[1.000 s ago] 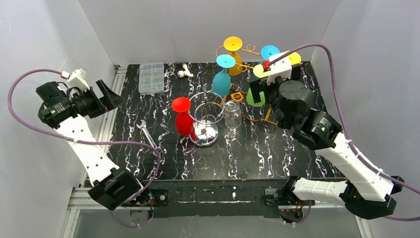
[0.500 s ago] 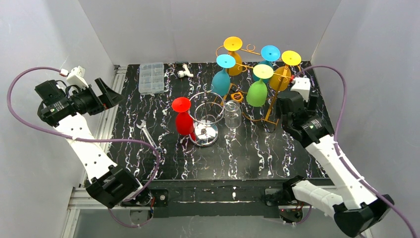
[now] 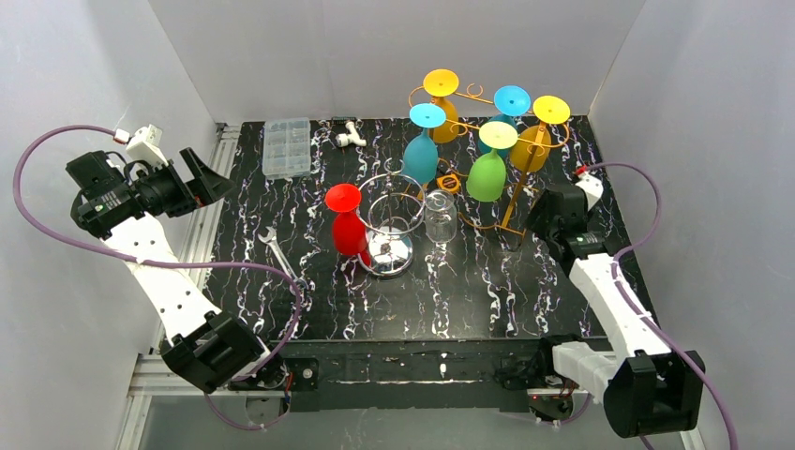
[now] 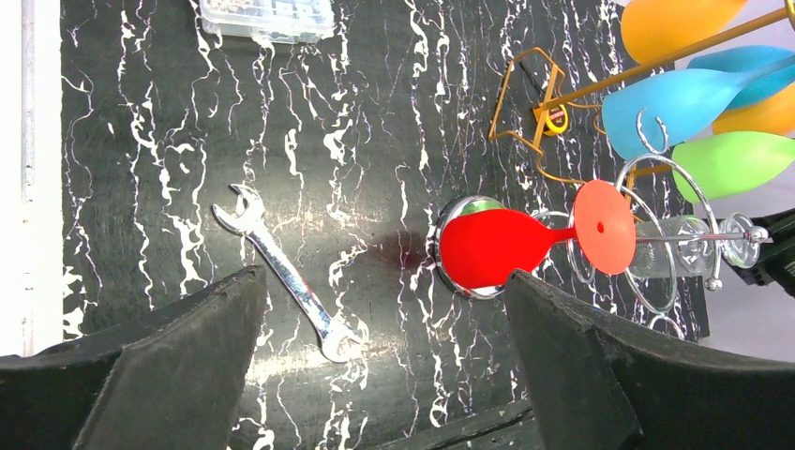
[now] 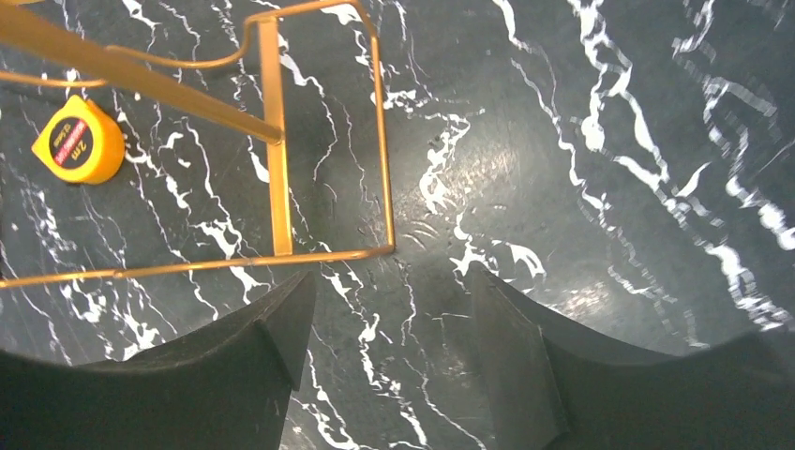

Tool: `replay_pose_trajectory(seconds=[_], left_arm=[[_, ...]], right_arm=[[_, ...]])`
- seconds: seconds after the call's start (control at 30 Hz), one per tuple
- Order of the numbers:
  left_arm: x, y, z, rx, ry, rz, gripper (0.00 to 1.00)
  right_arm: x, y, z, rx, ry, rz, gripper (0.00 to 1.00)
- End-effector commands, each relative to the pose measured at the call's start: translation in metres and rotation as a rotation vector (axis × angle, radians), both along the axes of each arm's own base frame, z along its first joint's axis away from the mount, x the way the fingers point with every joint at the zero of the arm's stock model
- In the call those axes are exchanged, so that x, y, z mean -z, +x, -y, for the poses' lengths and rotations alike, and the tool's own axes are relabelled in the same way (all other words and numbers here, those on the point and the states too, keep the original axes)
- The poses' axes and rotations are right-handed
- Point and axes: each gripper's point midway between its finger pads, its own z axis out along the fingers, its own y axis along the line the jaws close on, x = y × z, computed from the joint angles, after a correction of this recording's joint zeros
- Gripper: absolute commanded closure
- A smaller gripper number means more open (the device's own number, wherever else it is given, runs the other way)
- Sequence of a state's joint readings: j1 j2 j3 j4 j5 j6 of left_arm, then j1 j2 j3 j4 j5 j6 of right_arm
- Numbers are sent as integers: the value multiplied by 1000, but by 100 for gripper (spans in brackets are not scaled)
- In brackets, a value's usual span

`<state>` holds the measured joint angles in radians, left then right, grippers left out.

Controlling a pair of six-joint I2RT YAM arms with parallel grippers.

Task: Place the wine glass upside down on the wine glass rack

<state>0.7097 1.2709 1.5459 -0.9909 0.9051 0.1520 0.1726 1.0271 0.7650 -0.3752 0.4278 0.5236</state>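
The right gripper [image 5: 389, 281] hangs low over the black marbled table [image 3: 469, 291], its fingers partly apart with nothing between them. Just far-left of it stands the wire foot of the gold rack [image 5: 277, 159], apart from both fingers. A yellow tape measure [image 5: 78, 141] lies further left, under the rack. The green wine glass [image 3: 487, 175] hangs upside down on this rack, foot up. It is left of the gripper and a little farther back, clear of it, among blue, yellow and orange glasses.

The left gripper [image 4: 382, 281] is held high at the table's left edge, jaws wide and empty. It is well apart from the red wine glass [image 3: 349, 230], which hangs upside down on the chrome rack [image 3: 389, 220]. A wrench [image 3: 279, 255] lies near-left of that glass.
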Motion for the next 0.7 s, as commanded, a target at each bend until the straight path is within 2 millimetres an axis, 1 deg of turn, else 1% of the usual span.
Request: replay_pose_trajectory(seconds=[0.0, 0.17, 0.3, 0.43, 0.57, 0.67], left_arm=[[-4, 1, 0, 14, 8, 20, 2], [-5, 1, 0, 16, 8, 22, 2], [-4, 0, -1, 15, 22, 20, 2], [-4, 0, -2, 12, 29, 18, 2], [-4, -1, -2, 9, 34, 14, 2], [-1, -2, -3, 9, 40, 8, 2]], right_arm=[[8, 8, 2, 110, 176, 77, 30], [37, 5, 4, 163, 246, 40, 31], [54, 5, 1, 200, 289, 0, 35], [56, 15, 2, 219, 312, 48, 39], [61, 24, -1, 221, 324, 31, 45], [64, 29, -5, 230, 364, 47, 46]])
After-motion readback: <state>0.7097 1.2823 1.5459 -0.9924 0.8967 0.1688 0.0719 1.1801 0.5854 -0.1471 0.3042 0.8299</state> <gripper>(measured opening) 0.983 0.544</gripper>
